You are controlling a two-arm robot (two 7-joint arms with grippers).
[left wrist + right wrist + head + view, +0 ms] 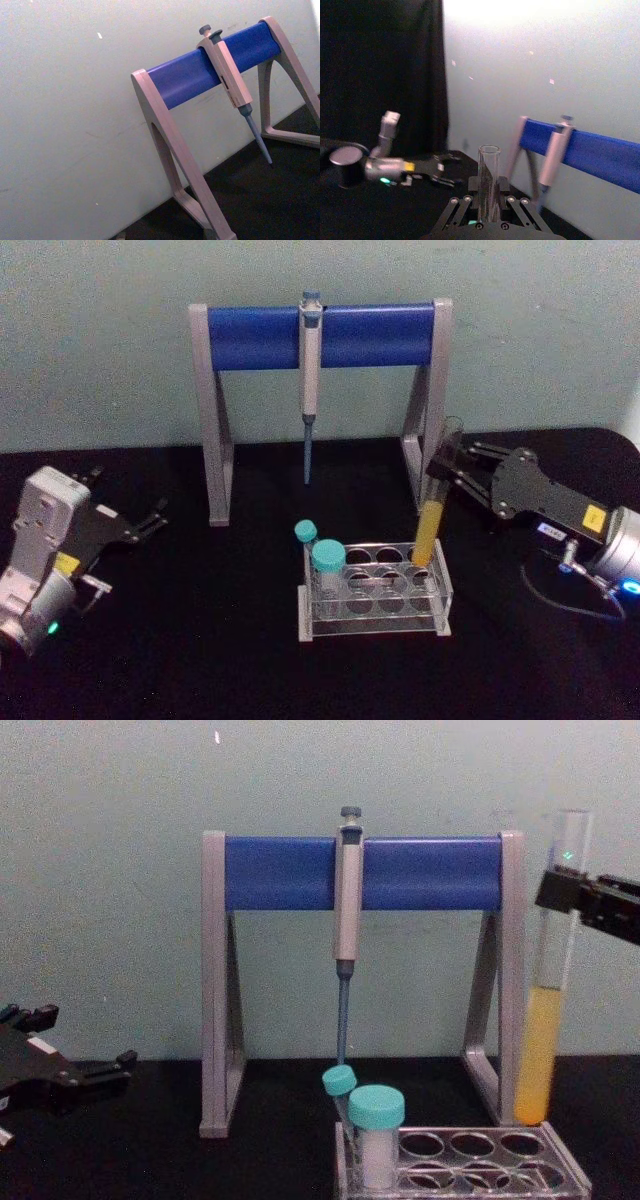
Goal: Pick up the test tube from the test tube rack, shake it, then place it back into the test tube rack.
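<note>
— Glass test tube [432, 520], position?
— Upright, upper part clamped in the right gripper [448, 472]. Yellow-orange liquid hangs below the gripper, rounded end at the test tube rack [400, 605] hole nearest it. Seated or just clear: cannot tell.
— Left gripper [150, 520]?
— Fingers apart, holding nothing, low over the black worktop [200, 660], well apart from the rack.
— Beside the right gripper?
— Grey leg of the pipette stand [250, 337], just behind the tube.
</note>
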